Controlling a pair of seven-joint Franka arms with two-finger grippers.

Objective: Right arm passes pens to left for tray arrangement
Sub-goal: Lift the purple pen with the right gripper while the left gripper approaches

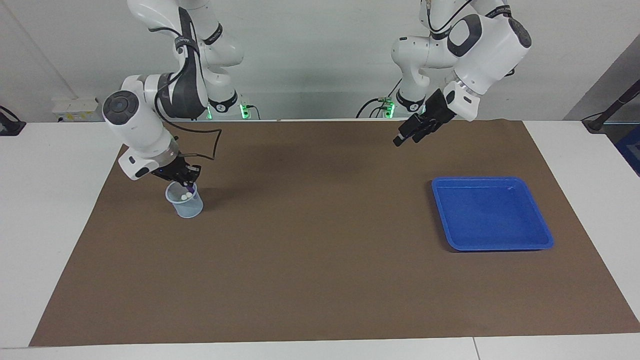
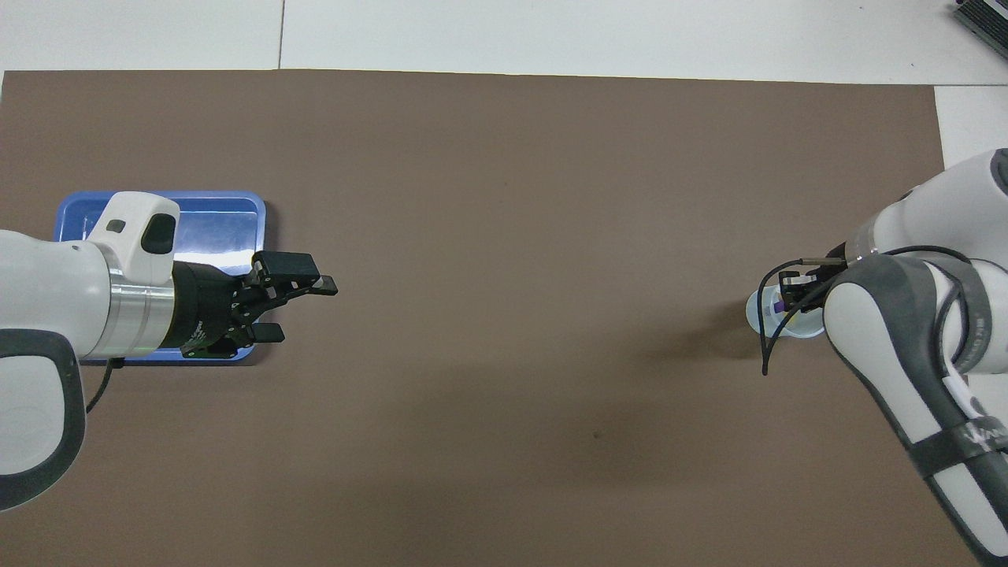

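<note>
Right tool (image 1: 188,181) apparently gripping purple pen (image 1: 190,188)

Bright-blue tray (image 1: 492,214), pale-blue cup (image 1: 185,204), plain brown mat (image 1: 320,280), white table (image 1: 45,210).

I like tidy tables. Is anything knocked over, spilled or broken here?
Nothing stands out. The cup stands upright with the pens in it, under the right gripper. The tray lies flat on the mat.

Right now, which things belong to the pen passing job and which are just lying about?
Job: purple pen in right gripper, other pens, cup, blue tray, left gripper moving into place, jaws open.
Lying about: brown mat.
</note>
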